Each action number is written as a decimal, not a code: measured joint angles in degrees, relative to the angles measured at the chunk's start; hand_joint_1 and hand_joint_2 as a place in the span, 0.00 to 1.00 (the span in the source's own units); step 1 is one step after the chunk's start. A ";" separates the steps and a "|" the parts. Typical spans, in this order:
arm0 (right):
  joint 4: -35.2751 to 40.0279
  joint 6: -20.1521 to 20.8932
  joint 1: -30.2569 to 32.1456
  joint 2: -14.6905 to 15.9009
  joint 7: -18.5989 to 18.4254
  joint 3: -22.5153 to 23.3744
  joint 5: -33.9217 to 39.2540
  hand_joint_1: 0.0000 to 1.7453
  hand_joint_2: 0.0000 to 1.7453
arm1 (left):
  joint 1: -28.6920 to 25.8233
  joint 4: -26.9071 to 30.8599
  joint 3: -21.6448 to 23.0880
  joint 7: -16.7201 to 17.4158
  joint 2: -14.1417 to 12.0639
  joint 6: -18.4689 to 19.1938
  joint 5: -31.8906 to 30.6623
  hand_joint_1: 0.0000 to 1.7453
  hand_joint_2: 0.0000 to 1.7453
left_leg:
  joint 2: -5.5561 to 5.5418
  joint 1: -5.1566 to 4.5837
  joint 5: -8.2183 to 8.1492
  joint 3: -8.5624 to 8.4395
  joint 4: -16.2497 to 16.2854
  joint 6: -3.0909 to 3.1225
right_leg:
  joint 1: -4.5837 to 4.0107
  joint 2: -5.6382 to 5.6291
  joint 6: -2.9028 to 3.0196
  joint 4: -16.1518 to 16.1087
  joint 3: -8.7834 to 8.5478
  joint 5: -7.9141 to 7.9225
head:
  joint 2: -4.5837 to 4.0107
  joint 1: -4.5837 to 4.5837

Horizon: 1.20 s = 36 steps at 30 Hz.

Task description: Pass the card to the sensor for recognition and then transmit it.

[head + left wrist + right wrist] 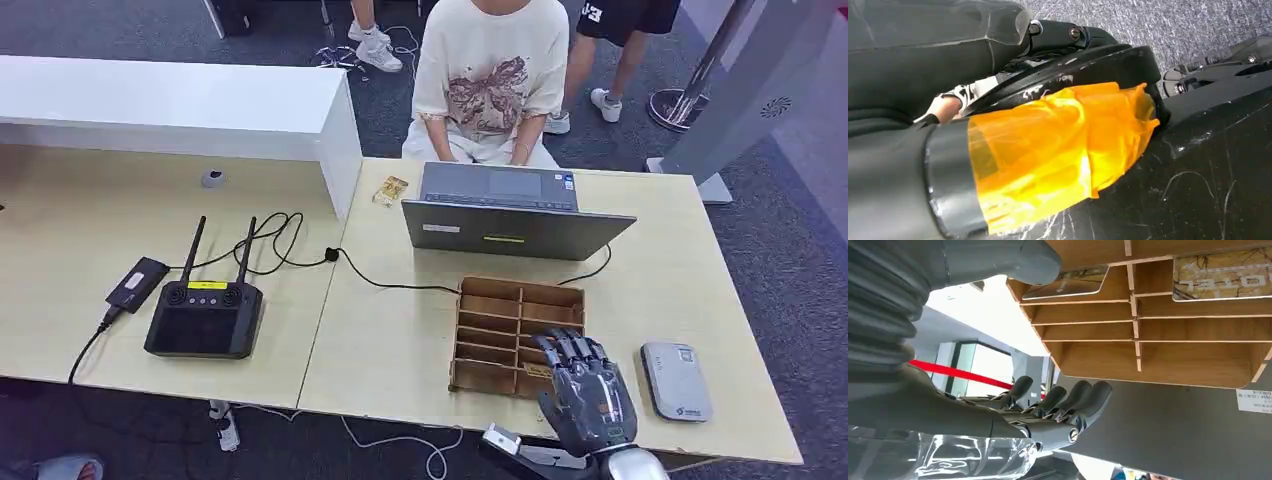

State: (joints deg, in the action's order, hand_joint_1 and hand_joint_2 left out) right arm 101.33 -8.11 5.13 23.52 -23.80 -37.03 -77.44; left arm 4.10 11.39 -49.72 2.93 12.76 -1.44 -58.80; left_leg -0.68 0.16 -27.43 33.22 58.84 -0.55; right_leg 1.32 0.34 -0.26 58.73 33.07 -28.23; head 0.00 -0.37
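Observation:
A wooden slotted rack (512,330) stands on the table in front of the laptop, and my right hand (585,388) hovers over its near right corner. In the right wrist view the rack (1148,335) has one card (1068,283) lying in a slot close to my thumb (1035,260) and a second card (1220,276) in the slot beside it. The fingers (1068,405) are stretched out and apart, holding nothing. The small grey-white sensor (676,380) lies flat to the right of the hand. My left hand (923,30) is black, with orange wrapping around its thumb.
A person sits behind the open laptop (515,212). A black remote with two antennas (205,315), a small black box (136,283) and cables lie on the left table. Another card (390,190) rests near the white counter (180,105). The table's front edge runs just below my right hand.

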 joint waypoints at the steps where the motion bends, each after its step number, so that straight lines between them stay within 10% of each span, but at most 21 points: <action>1: 0.02 0.09 0.00 -0.02 -0.02 0.00 0.04 0.30 1.00 | 0.00 0.00 -0.05 0.00 0.02 0.00 -0.02 0.00 0.00 | 0.00 0.00 0.00 0.00 0.00 0.00 | 0.00 0.00 0.00 0.00 0.00 0.00 | 0.00 -0.02; 36: -1.66 1.07 0.54 -0.39 -1.86 0.00 1.51 0.42 1.00 | -0.17 0.00 -1.38 -1.05 0.07 0.07 -0.31 0.00 0.00 | 0.00 0.00 0.00 0.01 0.00 0.00 | 0.00 0.00 0.00 0.00 0.01 0.00 | 0.00 0.00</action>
State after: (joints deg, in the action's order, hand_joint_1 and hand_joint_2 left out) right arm 99.67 -7.04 5.67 23.12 -25.66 -37.03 -75.93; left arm 3.93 11.39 -51.10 1.88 12.83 -1.38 -59.10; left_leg -0.68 0.16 -27.43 33.23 58.84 -0.55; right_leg 1.32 0.34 -0.26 58.73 33.08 -28.23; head 0.00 -0.37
